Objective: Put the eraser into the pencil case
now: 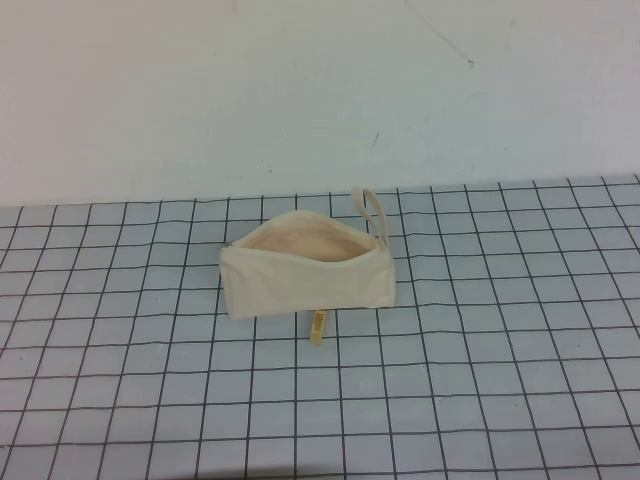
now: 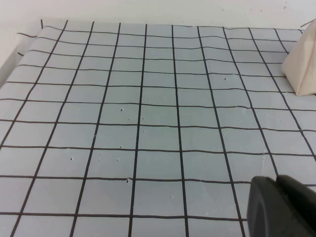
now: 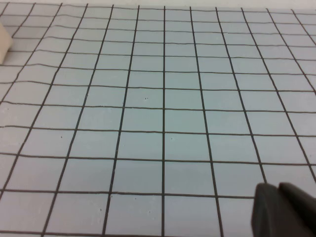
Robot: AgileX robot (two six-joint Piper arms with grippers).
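Observation:
The pencil case (image 1: pixel 305 285), a cream fabric pouch, stands in the middle of the grid mat with its zip mouth open, showing the peach lining (image 1: pixel 300 246). Its loop strap (image 1: pixel 370 208) sticks up at the far right end. The eraser (image 1: pixel 317 326), a tiny pale-yellow block, lies on the mat just in front of the pouch. Neither arm shows in the high view. My left gripper (image 2: pixel 276 182) is shut and empty over bare mat, with a corner of the pouch (image 2: pixel 303 64) far off. My right gripper (image 3: pixel 279 188) is shut and empty, with a pouch corner (image 3: pixel 4 44) at that view's edge.
The grey mat with black grid lines (image 1: pixel 480 380) covers the table. A plain white wall (image 1: pixel 300 90) rises behind the mat's far edge. Nothing else stands on the mat.

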